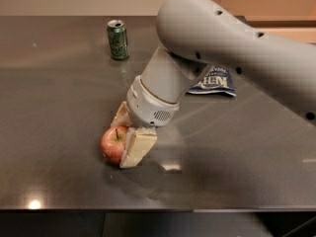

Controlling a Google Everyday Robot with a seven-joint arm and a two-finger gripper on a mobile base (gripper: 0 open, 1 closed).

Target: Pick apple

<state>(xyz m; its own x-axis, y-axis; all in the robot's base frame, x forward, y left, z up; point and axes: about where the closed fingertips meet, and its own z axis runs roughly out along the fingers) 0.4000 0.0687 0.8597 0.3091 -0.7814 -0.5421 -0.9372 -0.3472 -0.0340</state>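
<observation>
Near the front edge of the dark table (pixel 54 132), the apple (pixel 112 143) is sitting upright on the surface, its short stem pointing up. The gripper (pixel 123 143) is reaching down right at it, its two cream fingers spread apart rather than clenched. The nearer finger (pixel 138 147) is lying against the apple's right side, touching it, with its tip down at the tabletop. The farther finger (pixel 121 115) is showing just behind the apple, and I cannot tell whether it is touching the fruit. The apple is resting in the gap between the two, toward its left side, and it is sitting on the table rather than being carried.

The nearer finger is covering the right part of the apple. The rounded grey wrist (pixel 158 95) is hiding most of the farther finger and the place where both fingers join it. Behind the wrist, the thick grey arm (pixel 237 38) is running up and off the right edge, so its base is cut off. A blue bag (pixel 215 82) is lying flat under the arm, partly covered, and its white lettering is too obscured to read. Well beyond, near the far side, a green can (pixel 117 39) is standing upright, well apart from the apple.
</observation>
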